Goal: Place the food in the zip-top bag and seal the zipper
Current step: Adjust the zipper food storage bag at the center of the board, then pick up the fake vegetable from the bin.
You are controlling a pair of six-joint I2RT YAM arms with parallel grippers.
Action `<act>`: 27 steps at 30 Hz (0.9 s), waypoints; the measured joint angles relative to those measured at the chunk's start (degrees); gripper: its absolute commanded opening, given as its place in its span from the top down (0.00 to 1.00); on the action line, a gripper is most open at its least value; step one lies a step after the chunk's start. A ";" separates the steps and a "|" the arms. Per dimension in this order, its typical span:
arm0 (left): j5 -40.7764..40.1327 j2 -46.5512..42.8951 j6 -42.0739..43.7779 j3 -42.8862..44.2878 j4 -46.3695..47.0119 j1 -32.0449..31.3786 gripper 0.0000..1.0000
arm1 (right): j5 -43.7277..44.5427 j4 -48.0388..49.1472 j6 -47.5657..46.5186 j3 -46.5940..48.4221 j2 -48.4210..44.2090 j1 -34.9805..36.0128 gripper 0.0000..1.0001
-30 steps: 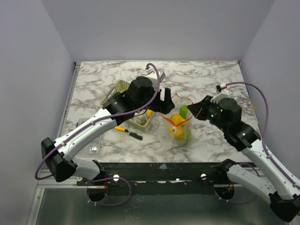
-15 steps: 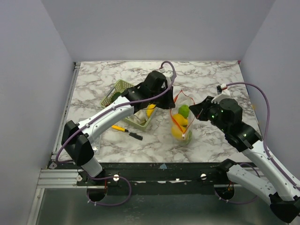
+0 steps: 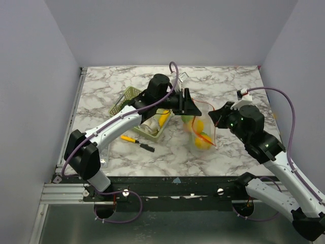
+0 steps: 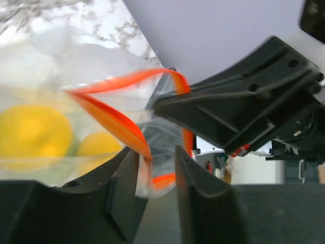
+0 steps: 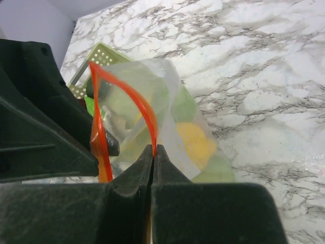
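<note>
Noted: right gripper (image 5: 153, 148) clenched on the zipper (image 5: 144, 108) at its fingertips. The left gripper (image 4: 155, 152) is released, jaws apart astride the same rim. Just beyond both, the zip-top bag (image 5: 170, 94) is hung, the food (image 5: 195, 140) inside. Judged: mouth gaping; rim halves should be aligned, then pinched and drawn along.

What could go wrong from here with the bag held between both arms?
The zipper is gaping open over the food; a tilt might spill it. The left fingers stand apart around the strip, so only the right fingers pinch it, and the zip-top bag may slip.
</note>
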 measured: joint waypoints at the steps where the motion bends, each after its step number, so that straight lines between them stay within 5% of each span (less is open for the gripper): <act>1: 0.15 -0.31 -0.44 -1.20 0.22 0.85 0.41 | 0.13 -0.04 -0.11 0.00 0.07 0.00 0.99; 14: -4.35 -14.78 5.49 -12.63 -4.26 9.38 0.11 | 2.69 -0.35 -2.95 -0.17 1.16 -0.02 0.99; 20: -20.15 -19.50 11.85 -14.53 -10.80 13.57 0.11 | 2.71 -0.28 -3.74 -0.17 1.44 -0.02 0.99; 27: -42.93 -13.64 16.11 -13.20 -19.54 18.08 0.11 | 2.69 -0.02 -3.98 -0.28 2.12 -0.02 0.99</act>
